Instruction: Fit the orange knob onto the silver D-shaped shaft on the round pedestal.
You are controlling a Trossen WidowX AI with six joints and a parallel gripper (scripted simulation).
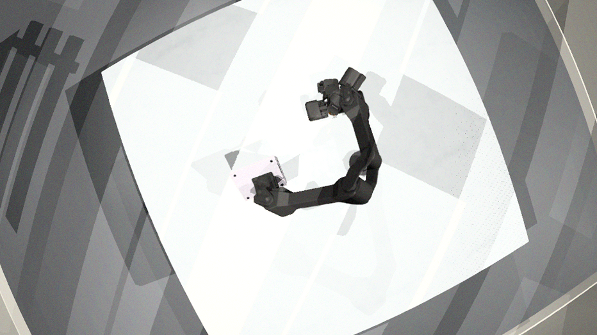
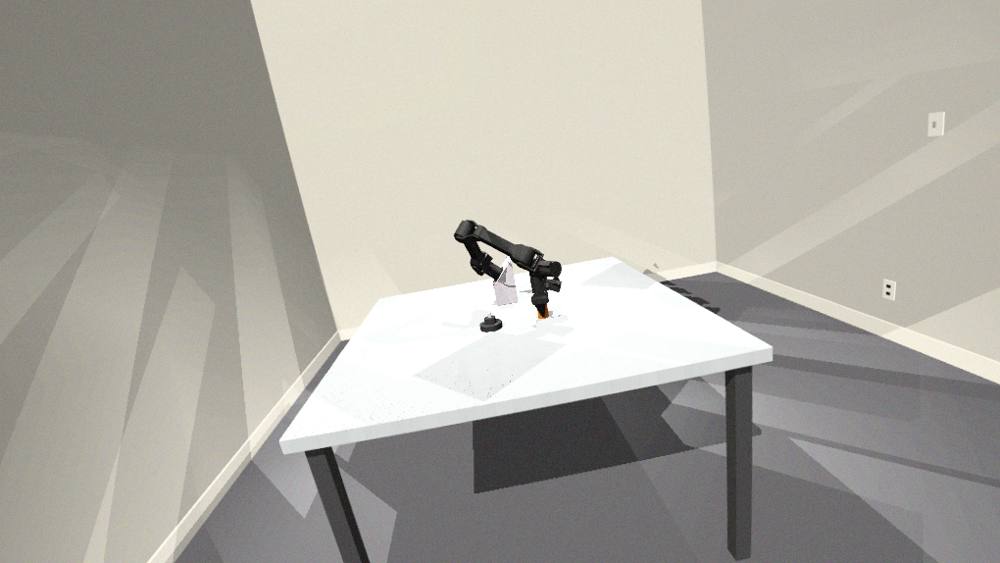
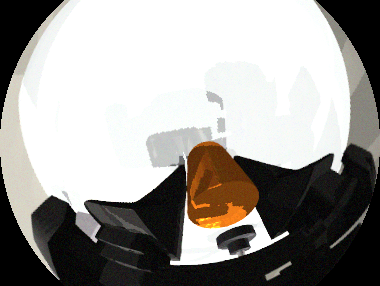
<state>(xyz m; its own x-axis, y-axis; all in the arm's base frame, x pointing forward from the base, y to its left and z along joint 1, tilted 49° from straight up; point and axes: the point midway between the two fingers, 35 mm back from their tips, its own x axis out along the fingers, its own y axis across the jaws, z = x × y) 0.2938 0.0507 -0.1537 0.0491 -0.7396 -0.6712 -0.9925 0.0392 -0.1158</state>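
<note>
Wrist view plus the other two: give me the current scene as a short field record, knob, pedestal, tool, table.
knob: orange knob, between the tool fingers, standing on the table, not on the shaft
pedestal: dark round pedestal, standing apart from the knob on the table
shaft: too small to make out its flat side
tool: tool pointing down, fingers on either side of the knob, half closed, contact not certain
table: white table, arm base near the back edge
task state: knob not yet fitted
</note>
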